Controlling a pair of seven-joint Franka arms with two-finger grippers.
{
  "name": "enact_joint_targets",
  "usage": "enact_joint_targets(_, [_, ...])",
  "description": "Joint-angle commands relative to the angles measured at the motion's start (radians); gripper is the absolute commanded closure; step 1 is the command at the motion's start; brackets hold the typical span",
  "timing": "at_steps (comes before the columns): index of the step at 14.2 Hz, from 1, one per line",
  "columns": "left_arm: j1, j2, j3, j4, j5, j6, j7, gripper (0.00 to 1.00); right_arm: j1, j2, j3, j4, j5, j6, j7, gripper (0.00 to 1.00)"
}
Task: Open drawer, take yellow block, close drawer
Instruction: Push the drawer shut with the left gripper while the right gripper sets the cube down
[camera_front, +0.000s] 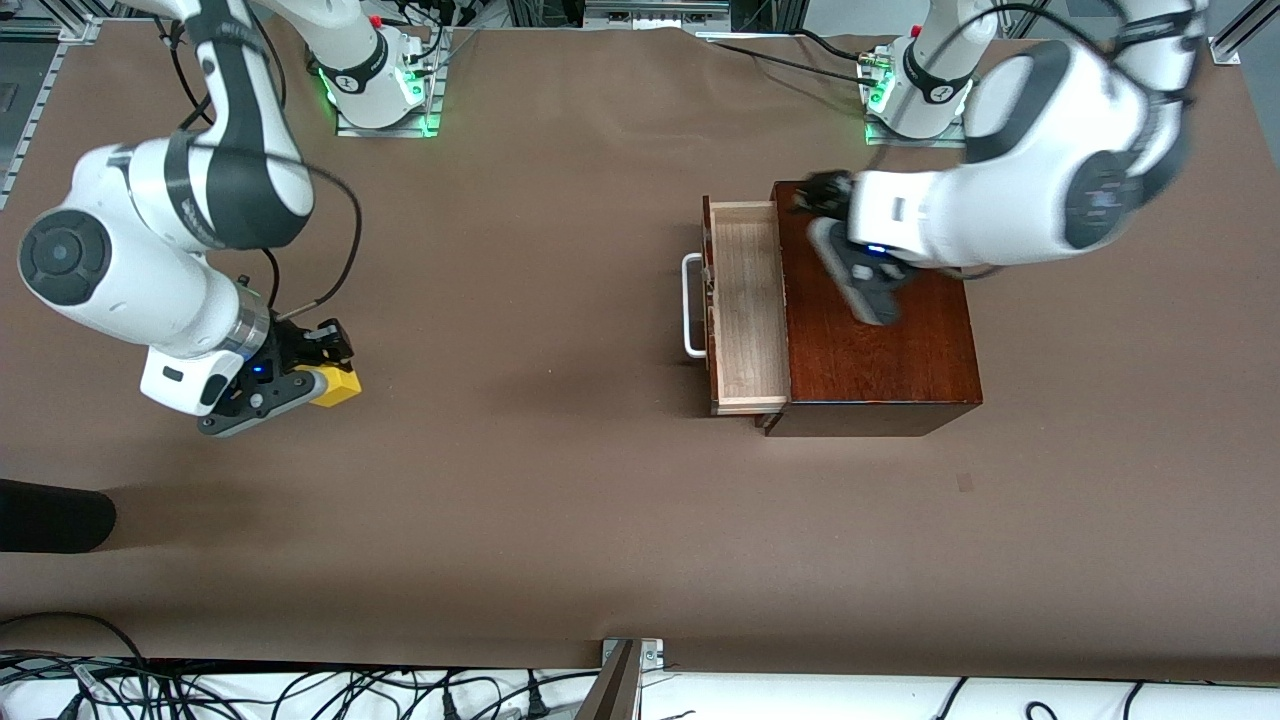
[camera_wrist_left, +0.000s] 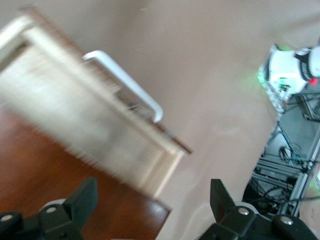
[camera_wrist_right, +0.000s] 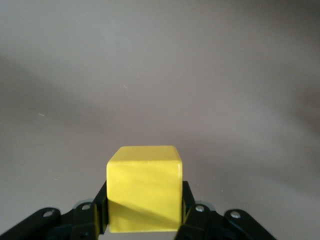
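From the front we see the drawer (camera_front: 745, 305) pulled out, handle at nine o'clock, the left gripper (camera_front: 860, 270) blurred over the box (camera_front: 880, 340); its wrist view shows spread fingers (camera_wrist_left: 82, 200); the right gripper (camera_wrist_right: 145, 212) clamps the yellow block (camera_wrist_right: 144, 192).

left hand (camera_wrist_left: 152, 212): fingers spread, up in the air | right hand (camera_wrist_right: 145, 210): fingers closed, up in the air
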Motion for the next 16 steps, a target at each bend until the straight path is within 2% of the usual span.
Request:
enact_joint_targets(1, [-0.073,0.155,-0.022,0.205,-0.022,-0.027,0.022,0.00,-0.025,-0.072,0.021,-0.269,-0.058,0.210,0.073,1.00])
enact_joint_targets(3, [-0.154,0.278,-0.033,0.307,-0.024,-0.024,0.020,0.00,-0.032,-0.066,0.021,-0.348,-0.061,0.270,0.142,1.00])
enact_joint_targets(5, [-0.208,0.344,-0.038,0.333,0.076,0.007,0.034,0.00,-0.033,-0.040,0.022,-0.386,-0.064,0.319,0.205,1.00])
enact_joint_targets(8, [-0.274,0.369,-0.039,0.329,0.218,0.135,0.187,0.00,-0.033,-0.015,0.022,-0.457,-0.063,0.446,0.210,1.00])
enact_joint_targets(10, [-0.306,0.425,-0.039,0.324,0.322,0.203,0.326,0.00,-0.033,0.020,0.022,-0.472,-0.063,0.491,0.225,1.00])
enact_joint_targets(13, [-0.343,0.493,-0.035,0.325,0.401,0.275,0.433,0.00,-0.037,0.051,0.022,-0.484,-0.060,0.527,0.227,1.00])
enact_joint_targets(15, [-0.346,0.492,-0.032,0.304,0.450,0.245,0.431,0.00,-0.049,0.065,0.022,-0.483,-0.060,0.524,0.224,0.61])
enact_joint_targets(16, [-0.340,0.490,-0.029,0.287,0.476,0.172,0.428,0.00,-0.049,0.071,0.024,-0.483,-0.060,0.524,0.226,0.34])
